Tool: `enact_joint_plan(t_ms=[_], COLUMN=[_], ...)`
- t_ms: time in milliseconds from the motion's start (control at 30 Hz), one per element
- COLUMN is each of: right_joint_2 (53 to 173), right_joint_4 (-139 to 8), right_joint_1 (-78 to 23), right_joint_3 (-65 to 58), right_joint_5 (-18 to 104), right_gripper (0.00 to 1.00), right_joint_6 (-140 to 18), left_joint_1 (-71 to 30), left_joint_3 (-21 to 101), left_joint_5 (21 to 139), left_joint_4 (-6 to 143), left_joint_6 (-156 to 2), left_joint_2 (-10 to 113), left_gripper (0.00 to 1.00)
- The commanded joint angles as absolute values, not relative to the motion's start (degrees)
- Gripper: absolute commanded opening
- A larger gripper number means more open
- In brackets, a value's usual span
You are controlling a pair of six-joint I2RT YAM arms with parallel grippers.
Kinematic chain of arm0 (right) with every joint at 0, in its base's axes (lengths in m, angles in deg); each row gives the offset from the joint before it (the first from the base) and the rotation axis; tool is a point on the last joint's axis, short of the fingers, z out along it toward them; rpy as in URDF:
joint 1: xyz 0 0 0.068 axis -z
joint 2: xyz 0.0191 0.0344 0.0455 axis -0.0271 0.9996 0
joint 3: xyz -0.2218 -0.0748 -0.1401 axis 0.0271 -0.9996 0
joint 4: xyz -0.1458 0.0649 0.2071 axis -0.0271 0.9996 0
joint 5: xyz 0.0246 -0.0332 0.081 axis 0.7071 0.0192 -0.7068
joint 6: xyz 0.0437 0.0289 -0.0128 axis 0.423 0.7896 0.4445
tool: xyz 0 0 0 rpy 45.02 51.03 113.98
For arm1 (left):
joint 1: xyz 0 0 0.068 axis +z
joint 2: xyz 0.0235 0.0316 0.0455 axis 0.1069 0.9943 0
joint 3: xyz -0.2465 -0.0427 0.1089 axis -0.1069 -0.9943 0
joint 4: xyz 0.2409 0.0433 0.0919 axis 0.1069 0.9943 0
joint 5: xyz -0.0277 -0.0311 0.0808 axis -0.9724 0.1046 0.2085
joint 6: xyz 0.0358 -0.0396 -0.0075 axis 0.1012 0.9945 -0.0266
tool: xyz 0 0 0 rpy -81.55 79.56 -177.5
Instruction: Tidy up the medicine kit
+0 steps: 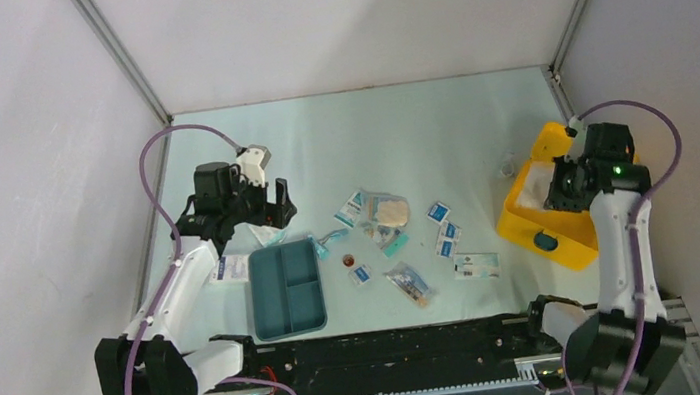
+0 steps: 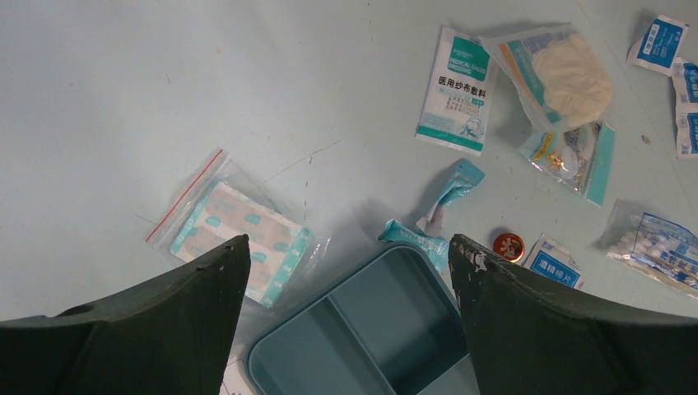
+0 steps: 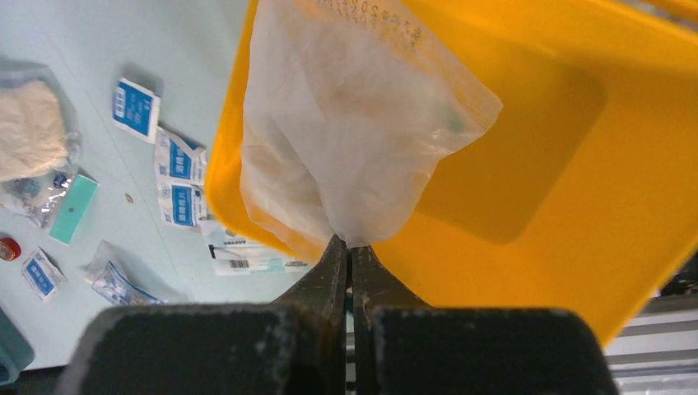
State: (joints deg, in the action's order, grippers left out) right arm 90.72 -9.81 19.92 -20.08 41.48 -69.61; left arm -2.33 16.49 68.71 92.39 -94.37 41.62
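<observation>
The medicine kit (image 1: 528, 216) is seen at the right edge of the top view, and a clear plastic bag (image 3: 354, 123) is held over it, pinched at its lower edge by the fully closed right gripper (image 3: 350, 247). The left gripper (image 2: 350, 247) is spread wide with nothing held, above a teal divided tray (image 2: 370, 329) and a zip bag of plasters (image 2: 239, 230). Loose packets (image 1: 440, 212) are scattered between tray and kit.

Robot lab cell: white panel walls (image 1: 344, 17), alu frame struts (image 1: 119, 55), pale-green bench (image 1: 398, 131) w/ mounting rail (image 1: 394, 345).
</observation>
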Motion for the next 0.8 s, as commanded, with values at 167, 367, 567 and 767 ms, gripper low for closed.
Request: enact_joint_plan(t_ms=[167,367,567,767], right_joint_2=[103.10,109.69,115.75,119.31], right_joint_4=[-14.09,-17.61,-21.40,-22.69], right_joint_1=[20.79,20.76,18.94,14.92], right_joint_3=[-19.61,-19.75,-19.65,-19.69], right_joint_5=[40.90,39.78,38.35,37.77], right_gripper=[0.00,0.00,0.00,0.02], right_joint_6=[-66.67,-65.91,-64.45,-64.43], left_joint_1=[-2.61,-2.61,-2.57,-2.57], left_joint_3=[18.66,19.08,19.25,19.14], left_joint_5=[69.32,69.84,70.99,71.75], left_joint_4=[91.47,91.50,91.63,91.57], left_joint_6=[-95.57,-95.73,-95.93,-96.09], left_joint_2=[42.31,43.48,43.96,44.11], left_gripper=[0.95,0.95,0.95,0.95])
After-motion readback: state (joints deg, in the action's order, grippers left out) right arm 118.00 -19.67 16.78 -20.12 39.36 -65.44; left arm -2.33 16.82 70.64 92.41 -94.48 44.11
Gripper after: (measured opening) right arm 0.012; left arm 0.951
